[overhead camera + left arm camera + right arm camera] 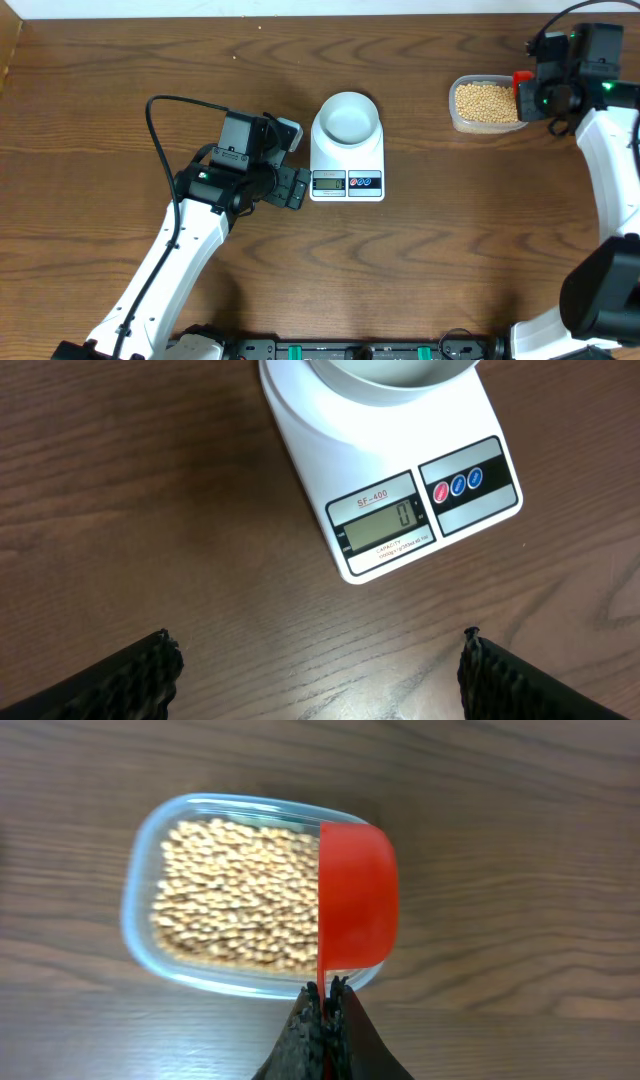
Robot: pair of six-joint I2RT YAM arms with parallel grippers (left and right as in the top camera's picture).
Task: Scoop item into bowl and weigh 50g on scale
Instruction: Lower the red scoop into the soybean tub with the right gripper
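A brown wood-grain table [120,80] fills the whole scene. Two white robot arms reach over it, the left arm [170,260] coming in from the near edge and the right arm [610,160] stretched to the far right corner.

Mid-table sits the flat white rectangular digital scale [347,158], its grey display reading zero beside small red and blue buttons. On its platform stands the small round white bowl [347,118].

Well apart from it, at the right, is a clear rounded-rectangular plastic container [135,910], and all the small round tan-yellow beans [230,900] I can see lie heaped inside it.

A red plastic scoop [357,900] hangs over the end of that container nearest the right arm. I can't tell if it touches the beans.

The left gripper [318,645] hovers just beside the scale's display end. Its black fingers are spread wide with nothing between them.

The right gripper [325,995] is pinched tight on the scoop's thin handle.
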